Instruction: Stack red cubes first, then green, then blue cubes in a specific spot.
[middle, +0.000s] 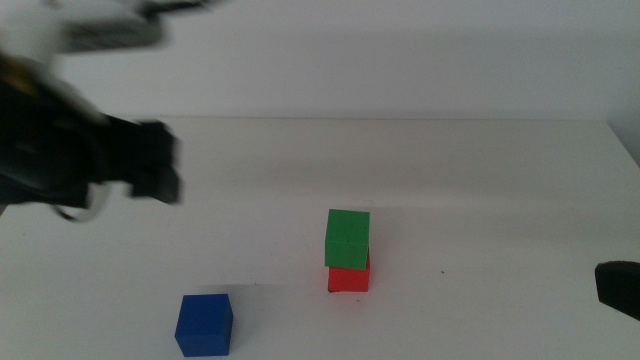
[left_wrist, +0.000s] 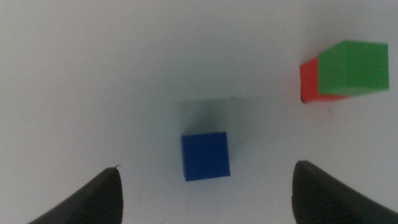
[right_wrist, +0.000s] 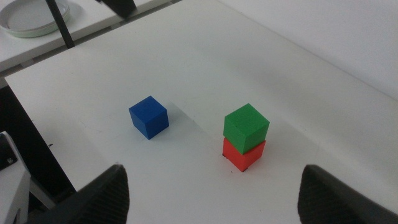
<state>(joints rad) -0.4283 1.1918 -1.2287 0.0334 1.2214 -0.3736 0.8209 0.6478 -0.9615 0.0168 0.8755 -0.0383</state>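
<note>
Left wrist view: the left gripper (left_wrist: 205, 186) hangs above the blue cube (left_wrist: 206, 155), jaws spread wide and empty; the cube lies on the white surface (left_wrist: 93, 74) between the two jaw tips, slightly ahead of them.
Stack: the green cube (middle: 347, 238) sits on the red cube (middle: 349, 276), a little askew, off to one side of the left jaws and well apart from them.
Right gripper (right_wrist: 211, 193): waits high at the near edge, jaws wide, nothing held; the stack lies ahead of them.
Handling: the blue cube looks light, rigid and matte, so probably not slippery; two opposite flat faces seem the best hold.
Count: one red, one green, one blue cube.
Remaining: blue goes on top of green.
</note>
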